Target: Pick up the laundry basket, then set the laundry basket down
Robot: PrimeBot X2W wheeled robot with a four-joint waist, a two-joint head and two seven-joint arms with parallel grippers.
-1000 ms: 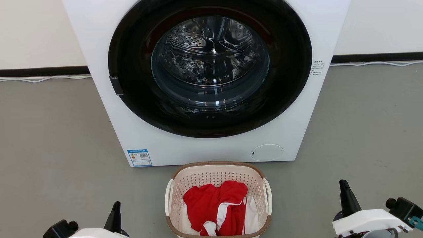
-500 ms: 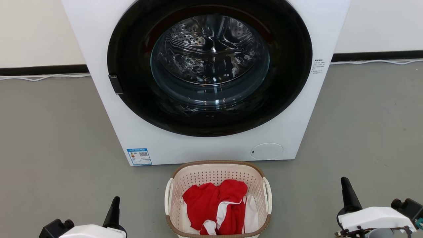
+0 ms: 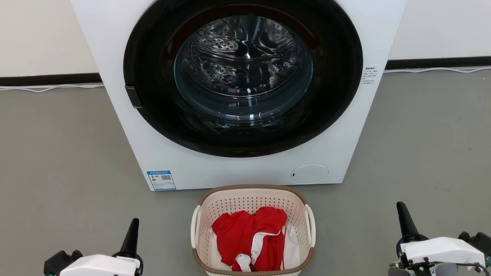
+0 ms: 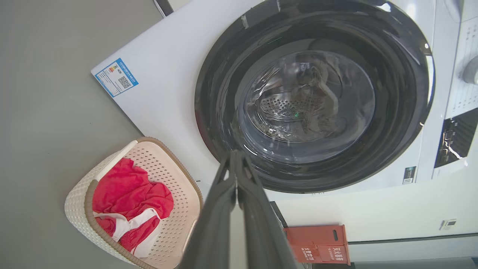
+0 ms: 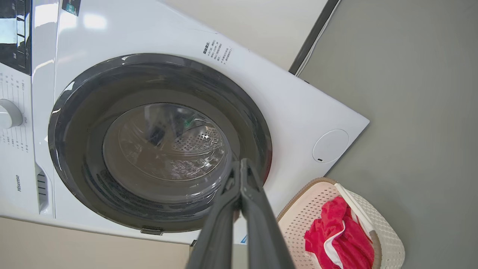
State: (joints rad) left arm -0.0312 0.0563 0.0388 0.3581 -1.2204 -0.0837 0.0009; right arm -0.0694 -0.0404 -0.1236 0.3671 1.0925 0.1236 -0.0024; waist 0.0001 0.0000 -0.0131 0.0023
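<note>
A smooth grey floor (image 3: 57, 153) takes the lower half of the head view. On it stands a big white front-loading washing machine (image 3: 126, 134), which occupies the upper middle of the frame. Its round glass door with a wide black frame (image 3: 337, 96) is closed, and a shiny steel drum (image 3: 241, 61) shows through the glass. In the upper corners a cream wall (image 3: 38, 34) meets the floor along a black skirting strip (image 3: 46, 79), and a thin white cable (image 3: 50, 89) lies beside the strip.

The laundry basket (image 3: 249, 199), small, cream, of perforated plastic with a brown woven-look rim, stands on the floor at the lower middle of the frame. It is just in front of the machine's bottom edge, so the machine closes its far side; I cannot tell whether the two touch. A crumpled red garment with white stripes (image 3: 249, 234) lies inside it.

In the lower right of the left wrist view a red box with white characters (image 4: 317, 243) sits against the wall beside the machine. On the machine's front there is a blue label (image 3: 161, 180) at the lower left and a round white cover (image 3: 309, 173) at the lower right.

The left gripper (image 3: 133, 224) is in the lower left corner and the right gripper (image 3: 401, 207) is in the lower right corner, both well apart from the basket. Grey floor lies between each gripper and the nearer white handle (image 3: 195, 226). In the wrist views the dark fingers (image 4: 224, 209) of each gripper are pressed together at the tips and hold nothing.
</note>
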